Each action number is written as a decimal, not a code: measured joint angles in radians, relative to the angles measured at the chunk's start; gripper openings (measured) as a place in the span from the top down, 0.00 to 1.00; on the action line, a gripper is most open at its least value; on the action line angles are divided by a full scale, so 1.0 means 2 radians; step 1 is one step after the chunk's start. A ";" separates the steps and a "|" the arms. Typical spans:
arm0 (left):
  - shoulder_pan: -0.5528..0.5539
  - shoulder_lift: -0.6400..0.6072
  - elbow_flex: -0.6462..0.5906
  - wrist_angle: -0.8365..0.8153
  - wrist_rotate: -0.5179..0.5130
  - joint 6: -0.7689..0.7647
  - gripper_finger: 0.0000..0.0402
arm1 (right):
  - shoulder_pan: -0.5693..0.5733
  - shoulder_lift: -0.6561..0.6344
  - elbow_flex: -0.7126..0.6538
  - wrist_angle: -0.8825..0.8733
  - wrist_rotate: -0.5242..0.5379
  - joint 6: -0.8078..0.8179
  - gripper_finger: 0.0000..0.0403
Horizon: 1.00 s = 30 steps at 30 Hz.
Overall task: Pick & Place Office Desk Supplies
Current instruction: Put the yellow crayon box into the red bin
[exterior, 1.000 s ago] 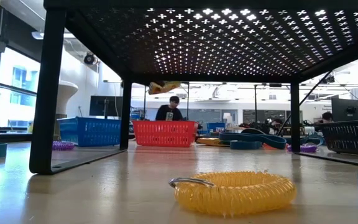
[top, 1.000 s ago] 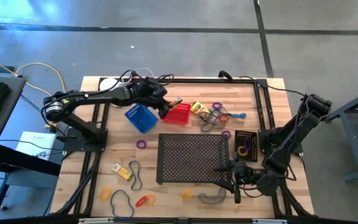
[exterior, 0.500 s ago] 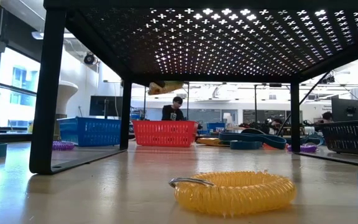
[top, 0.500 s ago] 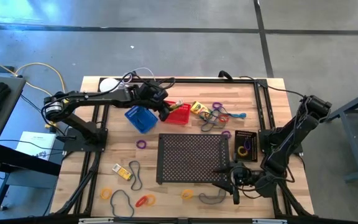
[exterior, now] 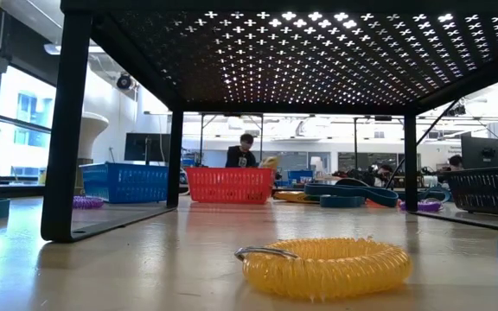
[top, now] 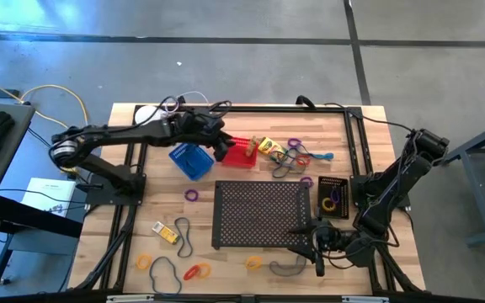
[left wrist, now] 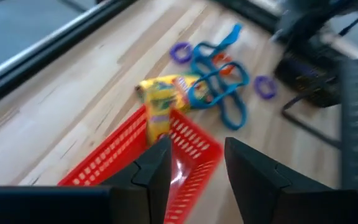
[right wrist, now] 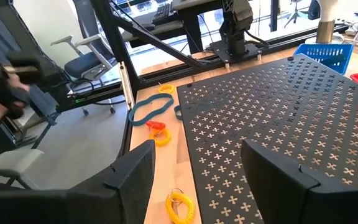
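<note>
Left hand (left wrist: 191, 165): fingers parted, released, above small red mesh basket (left wrist: 166, 158)
Small yellow crayon box (left wrist: 158, 111): upright in basket
Right hand (right wrist: 197, 177): parted, empty

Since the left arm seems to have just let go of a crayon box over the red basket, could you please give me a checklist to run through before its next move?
1. Left gripper open: ok, nothing between its fingers.
2. Crayon box in the red basket: ok, it stands on end inside the basket.
3. Red basket upright: ok.
4. Second crayon box free to pick: not ok, it lies on the table with a blue rubber band over its end.
5. Right gripper out of the way: ok, open at the black tray.
</note>
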 joint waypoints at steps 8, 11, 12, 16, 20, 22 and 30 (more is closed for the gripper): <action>-0.062 -0.141 0.000 -0.122 0.017 -0.013 0.64 | -0.014 0.000 0.000 0.015 -0.002 -0.078 0.44; -0.092 -0.187 0.000 -0.209 0.018 -0.014 0.64 | -0.026 -0.001 0.000 0.023 -0.002 -0.104 0.44; -0.101 -0.200 0.000 -0.238 0.018 -0.014 0.64 | -0.030 -0.001 0.000 0.024 -0.003 -0.105 0.44; -0.142 -0.238 0.000 -0.333 0.018 -0.044 0.64 | -0.050 -0.001 0.000 0.028 -0.004 -0.106 0.44; -0.204 -0.247 -0.004 -0.386 0.018 -0.074 0.64 | -0.070 -0.001 0.000 0.036 -0.006 -0.106 0.44; -0.239 -0.247 -0.014 -0.390 0.015 -0.093 0.64 | -0.082 -0.001 0.000 0.041 -0.025 -0.116 0.44; -0.356 -0.218 -0.068 -0.390 -0.015 -0.211 0.64 | -0.120 -0.001 0.000 0.037 -0.146 -0.157 0.44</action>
